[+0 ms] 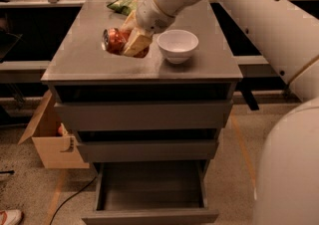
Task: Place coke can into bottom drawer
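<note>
My gripper (130, 41) is shut on the coke can (113, 41), a red-orange can with a silvery end. It holds the can on its side, above the left middle of the grey cabinet top (84, 57). The tan fingers (135, 44) cover the can's right part. The bottom drawer (149, 189) of the cabinet is pulled open below, and its grey inside holds nothing that I can see. The two drawers above it are pushed in.
A white bowl (177, 45) stands on the cabinet top just right of the gripper. A green snack bag (122, 4) lies at the back of the top. A cardboard box (50, 137) sits on the floor to the left. My white arm (259, 15) crosses the right side.
</note>
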Available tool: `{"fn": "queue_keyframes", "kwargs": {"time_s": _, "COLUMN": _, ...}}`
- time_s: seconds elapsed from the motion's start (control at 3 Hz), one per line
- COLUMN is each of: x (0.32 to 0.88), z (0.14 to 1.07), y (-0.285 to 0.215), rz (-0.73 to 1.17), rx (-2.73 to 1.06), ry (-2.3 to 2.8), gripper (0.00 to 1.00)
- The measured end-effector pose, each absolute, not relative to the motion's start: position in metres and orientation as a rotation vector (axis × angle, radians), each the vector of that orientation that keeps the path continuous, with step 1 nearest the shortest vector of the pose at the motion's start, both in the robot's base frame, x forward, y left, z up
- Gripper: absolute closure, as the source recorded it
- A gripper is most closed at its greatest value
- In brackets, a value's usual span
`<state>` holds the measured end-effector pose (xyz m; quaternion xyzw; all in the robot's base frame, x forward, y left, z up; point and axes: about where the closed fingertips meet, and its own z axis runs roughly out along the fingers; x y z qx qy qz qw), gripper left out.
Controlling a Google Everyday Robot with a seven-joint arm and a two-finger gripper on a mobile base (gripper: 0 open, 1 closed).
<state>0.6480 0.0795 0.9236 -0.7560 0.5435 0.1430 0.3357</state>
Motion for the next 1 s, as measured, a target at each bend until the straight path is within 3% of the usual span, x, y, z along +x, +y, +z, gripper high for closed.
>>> {"fn": "queue_keyframes", "kwargs": {"time_s": 0.33, "x": 0.6138, "z": 0.9200, "y": 0.0777, "rz": 0.508, "rx": -2.010, "ry": 1.357, "gripper": 1.00}}
{"fn": "queue_keyframes", "kwargs": {"time_s": 1.0, "x": 0.6058, "z": 0.9157, "y": 0.0829, "rz": 0.519, "rx": -2.030, "ry": 1.350, "gripper": 1.00}}
